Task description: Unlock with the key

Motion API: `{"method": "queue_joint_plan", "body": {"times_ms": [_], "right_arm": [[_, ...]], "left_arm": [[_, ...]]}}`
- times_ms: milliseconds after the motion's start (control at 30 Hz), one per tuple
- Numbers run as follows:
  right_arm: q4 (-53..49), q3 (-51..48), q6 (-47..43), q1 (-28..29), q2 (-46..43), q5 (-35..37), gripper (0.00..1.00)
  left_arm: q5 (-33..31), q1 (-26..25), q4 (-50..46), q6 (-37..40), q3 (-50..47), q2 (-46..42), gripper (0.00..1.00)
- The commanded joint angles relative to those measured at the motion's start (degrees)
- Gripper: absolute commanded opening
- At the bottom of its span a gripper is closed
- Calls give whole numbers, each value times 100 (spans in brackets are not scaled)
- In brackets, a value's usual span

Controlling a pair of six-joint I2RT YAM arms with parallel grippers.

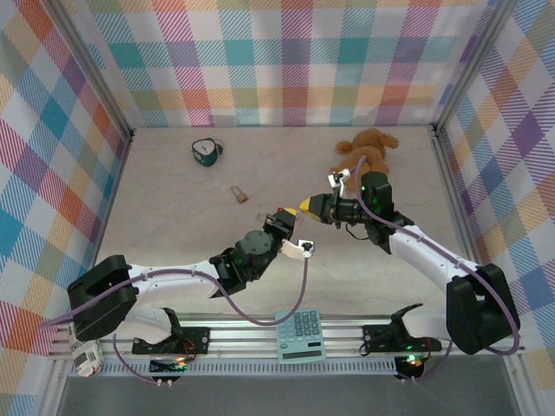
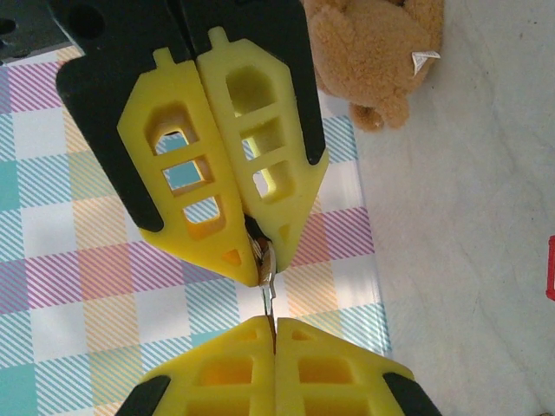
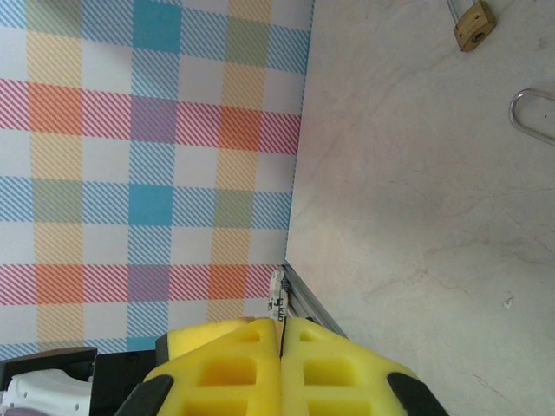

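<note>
The table is a pale, marbled beige, boxed in on three sides by walls of pastel plaid, with metal rails along their feet. Toward the back lies a small teal thing, with a brass padlock on its side nearer the middle and a brown teddy at back right. A calculator sits on the rail at the near edge, between the two bases. A red thing pokes in at the edge of the left wrist view

There's plenty of bare table across the left half and the near middle. The teddy lies close behind the right arm's wrist. The padlock is off to the left of both grippers, apart from them

Both arms reach in low from the near corners and meet around the middle. The right gripper points left, its yellow fingers pinching the key, whose thin toothed blade sticks out past the tips. The left gripper angles up toward it, fingers pressed tight together with the end of the key's blade between them. Its tips grip the key's end, so both grippers have hold of it
</note>
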Motion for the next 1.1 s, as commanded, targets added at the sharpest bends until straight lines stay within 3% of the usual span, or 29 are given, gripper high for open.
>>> {"method": "queue_joint_plan", "body": {"times_ms": [0, 67, 200, 333, 400, 833, 967, 1067], "right_arm": [[-52, 245, -59, 17, -184, 28, 4], [-120, 290, -93, 14, -202, 52, 4], [-339, 405, -224, 11, -283, 217, 3], [-488, 614, -336, 10, -291, 342, 3], [-607, 726, -439, 0, -266, 387, 3], [-1224, 910, -1050, -39, -368, 715, 3], [-1330, 879, -1161, -60, -458, 806, 3], [-1436, 848, -1278, -72, -544, 854, 3]], "left_arm": [[-123, 65, 92, -163, 1, 69, 0], [-152, 65, 111, -202, 5, 80, 3], [-181, 65, 18, -428, 26, 38, 23], [-134, 65, 60, -619, 31, -77, 50], [-130, 65, 78, -678, 19, -136, 57], [-409, 307, 899, -1368, -148, -1046, 71], [-656, 697, 1378, -2280, -119, -1181, 77], [-1011, 1019, 1124, -3216, 129, -1173, 78]]}}
